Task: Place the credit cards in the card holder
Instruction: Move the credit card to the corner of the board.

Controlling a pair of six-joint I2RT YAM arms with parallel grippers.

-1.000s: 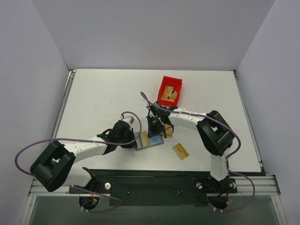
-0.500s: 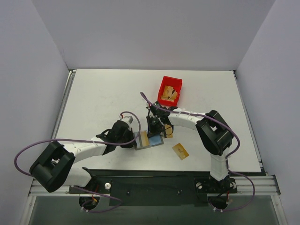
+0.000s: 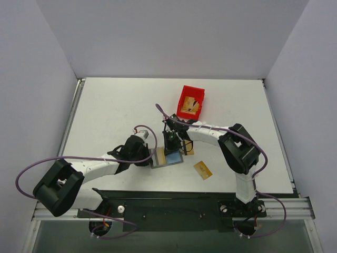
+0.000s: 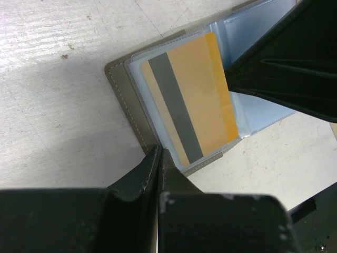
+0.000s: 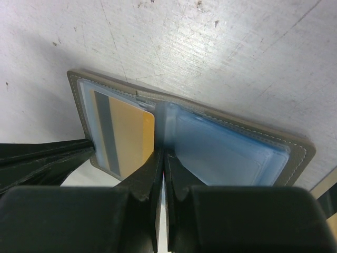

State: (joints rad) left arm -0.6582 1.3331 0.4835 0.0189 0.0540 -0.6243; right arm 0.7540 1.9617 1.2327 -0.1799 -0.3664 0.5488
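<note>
The grey card holder (image 3: 168, 157) lies open on the table, its bluish sleeves (image 5: 226, 153) facing up. A gold credit card (image 4: 189, 100) with a grey stripe sits almost fully in the left sleeve. My left gripper (image 4: 159, 150) is shut on the near corner of the holder's cover (image 4: 124, 89). The right gripper (image 5: 163, 157) is shut and empty, its tips at the holder's fold against the card's (image 5: 129, 134) edge. A second card (image 3: 202, 169) lies loose to the right. A third card (image 3: 188, 149) shows partly beside the right arm.
A small red bin (image 3: 194, 90) stands behind the holder with a tan thing inside. The right arm reaches over the table from the right, the left arm from the left. White walls enclose the table on three sides.
The gold card has slid further left into the holder's sleeve, and the right gripper has shifted slightly left with it. The left gripper has stayed put.
</note>
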